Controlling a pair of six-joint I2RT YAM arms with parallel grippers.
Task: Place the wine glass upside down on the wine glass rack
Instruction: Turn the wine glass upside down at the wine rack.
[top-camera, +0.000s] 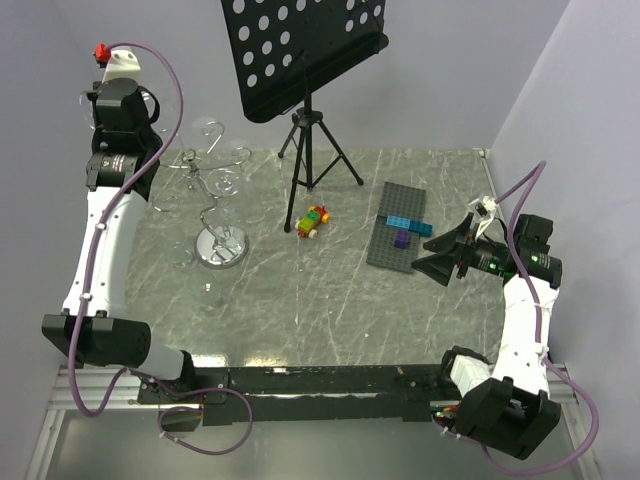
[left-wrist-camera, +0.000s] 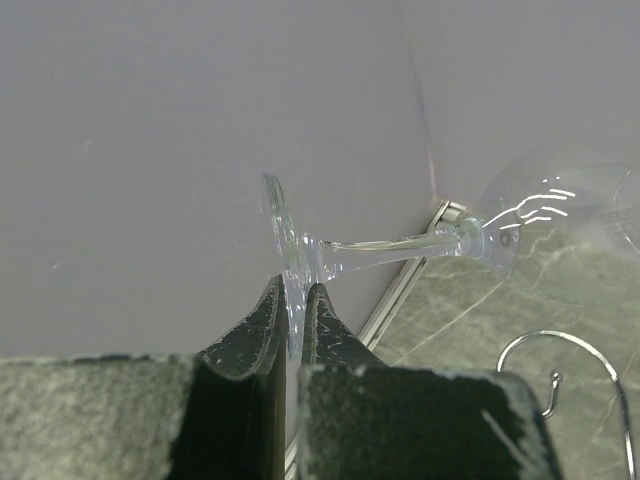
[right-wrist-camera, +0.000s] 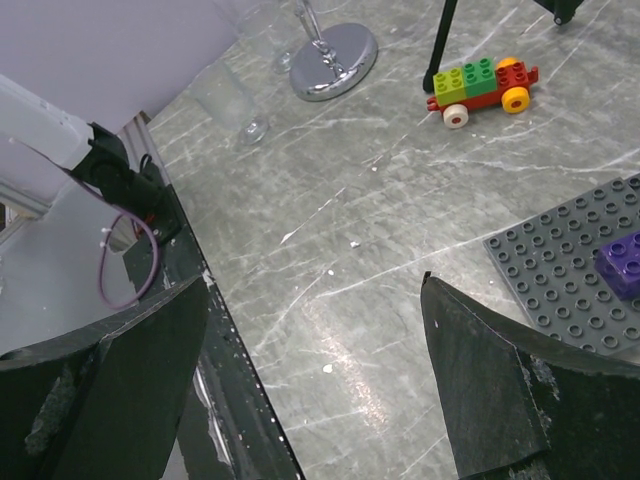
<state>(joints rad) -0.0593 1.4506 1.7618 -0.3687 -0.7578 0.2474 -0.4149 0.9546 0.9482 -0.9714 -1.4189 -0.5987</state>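
The clear wine glass (left-wrist-camera: 400, 243) lies roughly sideways in the air, foot to the left and bowl to the right. My left gripper (left-wrist-camera: 292, 290) is shut on the rim of its foot. In the top view the left gripper (top-camera: 150, 105) is raised high at the far left, behind the wine glass rack (top-camera: 205, 190), a chrome wire stand with curled hooks and a round mirror base. One rack hook (left-wrist-camera: 570, 365) shows below the bowl. The glass is too faint to make out in the top view. My right gripper (top-camera: 432, 252) (right-wrist-camera: 315, 283) is open and empty, well above the table at the right.
A black music stand (top-camera: 305, 50) on a tripod stands at the back middle. A toy car of bricks (top-camera: 314, 222) and a grey baseplate (top-camera: 400, 225) with blue and purple bricks lie mid-right. Another clear glass (right-wrist-camera: 235, 100) stands beside the rack's base (right-wrist-camera: 335, 60).
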